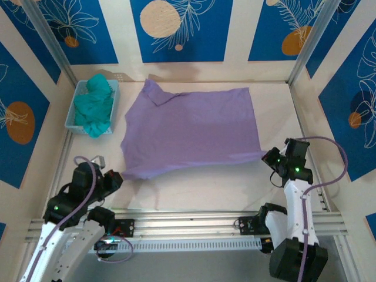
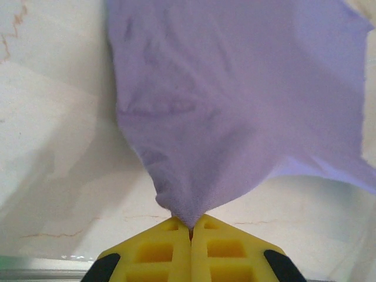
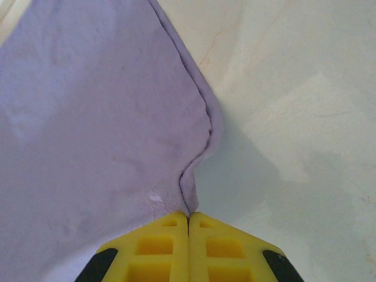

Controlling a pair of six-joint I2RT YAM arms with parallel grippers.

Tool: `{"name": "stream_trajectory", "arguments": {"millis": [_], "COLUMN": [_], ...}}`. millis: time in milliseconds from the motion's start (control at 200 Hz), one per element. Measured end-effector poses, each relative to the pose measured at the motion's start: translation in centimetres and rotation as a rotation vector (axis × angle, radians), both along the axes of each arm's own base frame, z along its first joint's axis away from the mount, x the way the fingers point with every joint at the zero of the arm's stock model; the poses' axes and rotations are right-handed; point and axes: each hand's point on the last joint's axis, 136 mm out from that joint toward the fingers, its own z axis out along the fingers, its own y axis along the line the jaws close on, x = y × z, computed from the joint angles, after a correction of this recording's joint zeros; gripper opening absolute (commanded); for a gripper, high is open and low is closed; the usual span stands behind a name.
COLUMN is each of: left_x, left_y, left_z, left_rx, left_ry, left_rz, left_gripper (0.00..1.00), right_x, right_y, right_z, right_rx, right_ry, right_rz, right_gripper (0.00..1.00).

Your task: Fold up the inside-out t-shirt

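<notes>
T-shirt [image 1: 191, 132], lavender, spread on table [image 1: 200, 191]; left tool [image 2: 191, 224] clamped on its near left corner, right tool [image 3: 188, 216] clamped on its near right corner.

We list: t-shirt [image 1: 194, 132], soft matt lavender cloth, fine knit; desk [image 1: 235, 188], smooth pale stone-look top, faint sheen; left hand [image 2: 191, 226] and right hand [image 3: 188, 217], matt yellow moulded plastic; basket [image 1: 71, 111], light blue plastic; frame rail [image 1: 194, 222], brushed metal.

T-shirt [image 1: 194, 132] corners hide inside left tool [image 2: 191, 226] and right tool [image 3: 188, 216].
</notes>
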Motion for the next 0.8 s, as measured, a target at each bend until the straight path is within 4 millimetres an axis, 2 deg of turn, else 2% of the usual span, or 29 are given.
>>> {"name": "stream_trajectory", "arguments": {"millis": [75,165,305,595,800], "left_x": [-0.2,0.0,1.4,6.9,10.1], "left_y": [0.2,0.3,-0.2,-1.7,-1.2], "left_z": [1.8,2.4,1.3,-0.4,-1.1], "left_rx": [-0.006,0.008,0.064,0.160,0.196], "left_ry": [-0.032,-0.035,0.027,0.060,0.061], "left_rz": [0.003,0.001,-0.023,-0.086,-0.080], "left_gripper": [0.00,0.00,0.00,0.00,0.00], "right_x": [-0.3,-0.3,-0.2,1.2,2.6], "right_y": [0.1,0.2,0.4,0.8,0.7], "right_z": [0.6,0.8,-0.1,-2.7,-3.8], "right_rx": [-0.003,-0.003,0.022,0.048,0.042], "right_ry": [-0.022,-0.030,0.008,0.112,0.148], "right_rz": [-0.002,-0.001,0.011,0.052,0.077], "right_gripper": [0.00,0.00,0.00,0.00,0.00]}}
